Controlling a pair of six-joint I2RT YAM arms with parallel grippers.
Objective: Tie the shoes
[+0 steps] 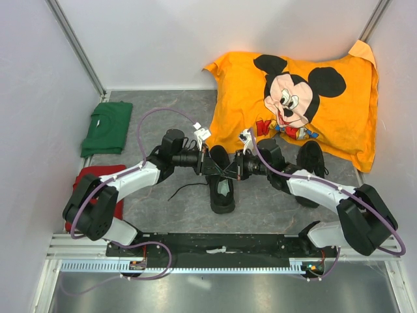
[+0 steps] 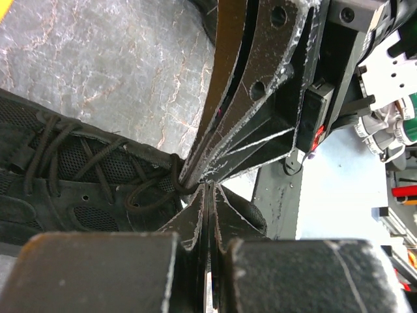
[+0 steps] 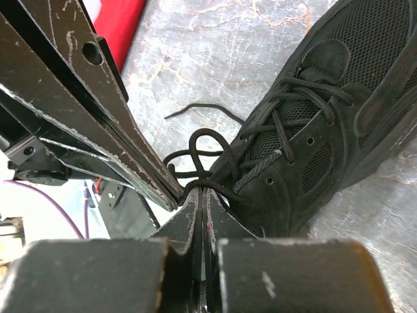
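Left fingers and right fingers are both pinching fully shut on the lace of the middle shoe, its bow apparently only forming, the other shoe waiting.

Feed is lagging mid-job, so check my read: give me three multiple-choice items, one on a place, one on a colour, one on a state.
1. Where do the left gripper and right gripper meet?
A. over the middle shoe
B. in the far back left corner
C. in the near right corner

2. What colour is the folded shirt at the far left?
A. blue
B. green
C. white

3. How does the left gripper stand?
A. wide open
B. shut on the lace
C. half open, clear of everything

Answers:
1 A: both tips converge at that shoe's lacing.
2 B: the top view shows it plainly green.
3 B: the left wrist view shows its fingers pressed together at the lace.
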